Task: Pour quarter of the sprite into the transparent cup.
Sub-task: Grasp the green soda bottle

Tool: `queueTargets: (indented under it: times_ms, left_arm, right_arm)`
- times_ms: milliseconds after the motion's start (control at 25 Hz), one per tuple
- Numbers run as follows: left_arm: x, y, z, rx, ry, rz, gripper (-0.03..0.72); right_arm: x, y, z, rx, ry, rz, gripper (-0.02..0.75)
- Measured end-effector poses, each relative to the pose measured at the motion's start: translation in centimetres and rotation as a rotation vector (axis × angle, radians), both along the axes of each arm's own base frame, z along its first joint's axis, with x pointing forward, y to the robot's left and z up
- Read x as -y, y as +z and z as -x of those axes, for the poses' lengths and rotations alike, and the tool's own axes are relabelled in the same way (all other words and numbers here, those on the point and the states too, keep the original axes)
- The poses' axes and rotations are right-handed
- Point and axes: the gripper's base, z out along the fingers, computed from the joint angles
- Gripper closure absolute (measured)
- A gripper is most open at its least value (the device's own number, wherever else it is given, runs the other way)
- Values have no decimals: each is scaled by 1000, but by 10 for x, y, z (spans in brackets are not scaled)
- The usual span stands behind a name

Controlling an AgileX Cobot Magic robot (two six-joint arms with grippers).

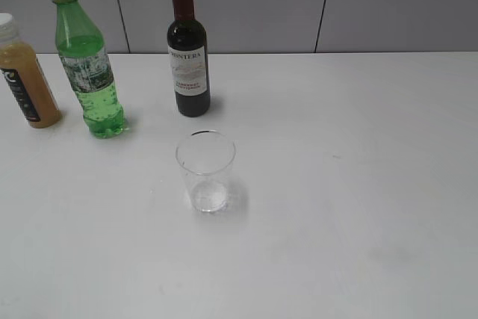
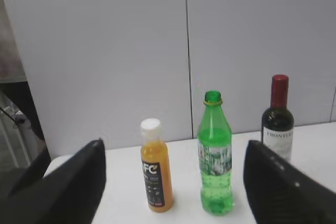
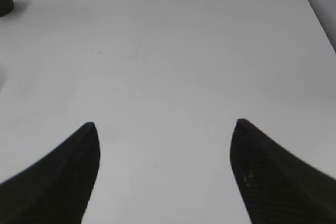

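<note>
My left pincer [image 2: 173,182] is spread, the capped sprite [image 2: 214,156] straight ahead between its fingers; a clumsy grab could tip it.

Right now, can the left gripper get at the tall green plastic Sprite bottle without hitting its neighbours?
Probably yes. The left gripper is open, and the green plastic Sprite bottle stands upright between its fingers, capped. The orange juice bottle and dark wine bottle flank it with gaps, so go in straight.

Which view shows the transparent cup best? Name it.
The exterior view: the transparent cup stands whole and upright, in front of the bottles. The left wrist view shows only the bottles; the right wrist view shows no cup.
</note>
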Motion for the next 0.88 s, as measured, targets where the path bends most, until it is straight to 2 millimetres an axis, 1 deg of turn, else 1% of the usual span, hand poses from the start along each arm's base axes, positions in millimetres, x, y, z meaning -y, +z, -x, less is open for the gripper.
queueTargets:
  times_ms: [280,440,640,880]
  left_arm:
    - [1,15,-54,53,31,7,84]
    - [2,18,-85,97,52,14,90]
    - [5,11,-120,89,51,11,95]
    - [22,-6,-158,70,-17,-59,96]
  right_arm:
    - [0,0,0,0,0,0,143]
    - [0,0,0,0,0,0,143]
    - [0,0,0,0,0,0,143]
    - [0,0,0,0,0,0,143]
